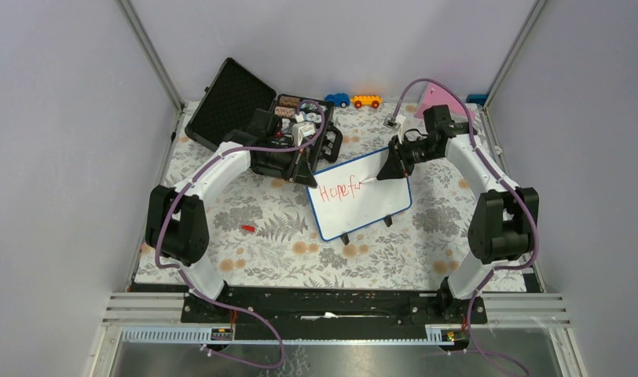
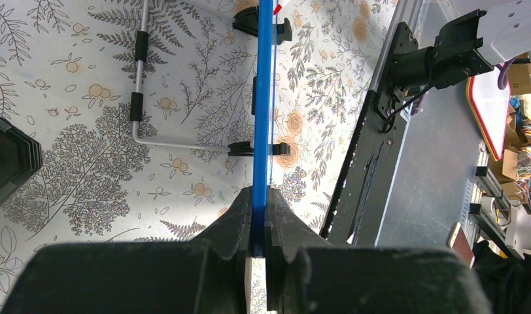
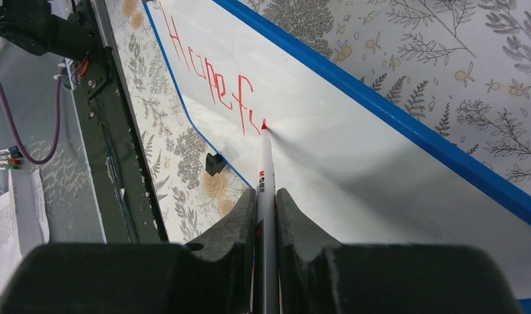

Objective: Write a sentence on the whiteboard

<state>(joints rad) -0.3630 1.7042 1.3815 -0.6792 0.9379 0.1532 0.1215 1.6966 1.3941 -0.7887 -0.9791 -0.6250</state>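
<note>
**Ana:** What took up the most room?

**Ben:** The table (image 1: pixel 245 259), under a cloth printed with leaves and flowers. At its far left sat the black case (image 1: pixel 229 102), lid thrown open.

**Ana:** And the whiteboard?

**Ben:** The whiteboard (image 1: pixel 371 206) stood near the middle of the table, just right of the case. It was propped on its two black feet, with its face turned towards the arms.

**Ana:** Were the arms on it?

**Ben:** The left gripper (image 2: pixel 258 243) was clenched on the board's blue frame, at the edge nearest the case. The right gripper (image 3: pixel 266 212) was grasping a marker (image 3: pixel 265 163), fingers tight on the barrel.

**Ana:** Was the tip touching?

**Ben:** Yes, it was pressed to the white surface, right at the end of the writing. The sentence (image 3: pixel 214 88) read only "Hope fu", in red, in the board's upper left.

**Ana:** Anything smaller?

**Ben:** Two toy cars (image 1: pixel 353 100) stood by the back wall. A red cap (image 1: pixel 247 228) lay on the cloth, well left of the board.
</note>
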